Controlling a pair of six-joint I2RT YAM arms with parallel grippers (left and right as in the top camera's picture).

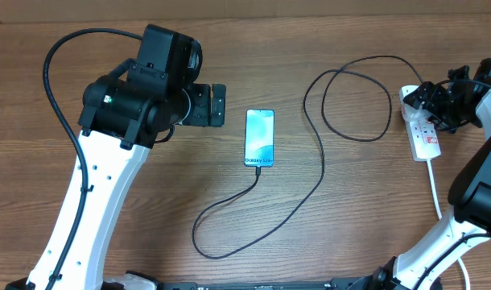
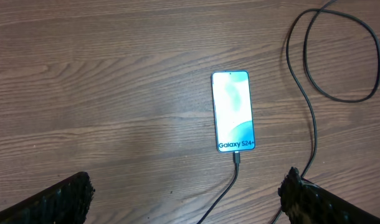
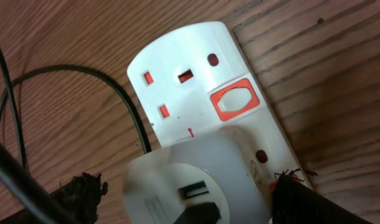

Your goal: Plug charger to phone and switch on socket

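Note:
The phone (image 1: 259, 138) lies face up mid-table with its screen lit; it also shows in the left wrist view (image 2: 233, 112). The charger cable (image 1: 322, 161) has its tip in the phone's lower end (image 2: 238, 158) and loops right to the socket (image 1: 425, 138). In the right wrist view the socket (image 3: 196, 74) carries a white adapter (image 3: 177, 168) with a black plug in it. My right gripper (image 3: 187, 183) is open, its fingers either side of the adapter; the right finger touches a red switch (image 3: 282, 180). My left gripper (image 2: 189, 180) is open and empty, left of the phone.
The socket's white cord (image 1: 433, 189) runs down toward the table's front right. The black cable makes a wide loop (image 1: 221, 251) near the front edge and another loop (image 1: 354, 101) at the back right. A second red-framed switch (image 3: 233, 99) sits by the empty outlet.

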